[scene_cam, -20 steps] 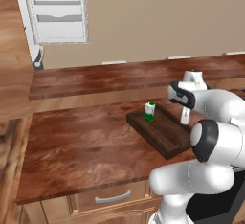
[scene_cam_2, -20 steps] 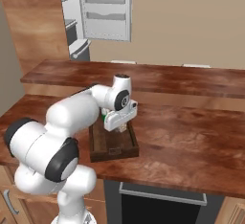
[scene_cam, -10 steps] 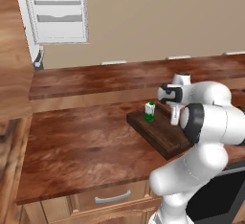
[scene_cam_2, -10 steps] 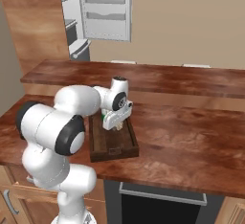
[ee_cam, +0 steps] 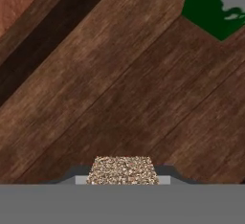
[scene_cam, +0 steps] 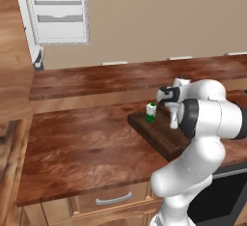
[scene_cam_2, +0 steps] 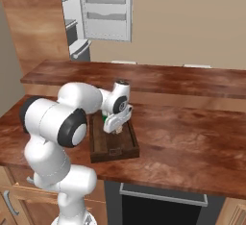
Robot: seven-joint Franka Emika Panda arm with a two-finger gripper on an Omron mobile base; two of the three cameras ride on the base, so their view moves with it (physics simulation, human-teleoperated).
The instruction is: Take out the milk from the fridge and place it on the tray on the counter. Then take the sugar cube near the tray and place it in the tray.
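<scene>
Milk carton point(scene_cam: 151, 112): upright, gable up, unmoved on tray point(scene_cam: 159, 133), frame centre. Gripper point(ee_cam: 124, 179): clamped on sugar cube point(ee_cam: 124, 170), now lower over tray floor.

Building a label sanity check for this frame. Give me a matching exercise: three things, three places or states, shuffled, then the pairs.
Things:
1. milk
2. sugar cube
3. fridge

Places or states:
A. door open, behind the counter
B. standing upright in the tray
C. pinched in the shut hand over the tray floor

Pairs: 1-B, 2-C, 3-A
</scene>
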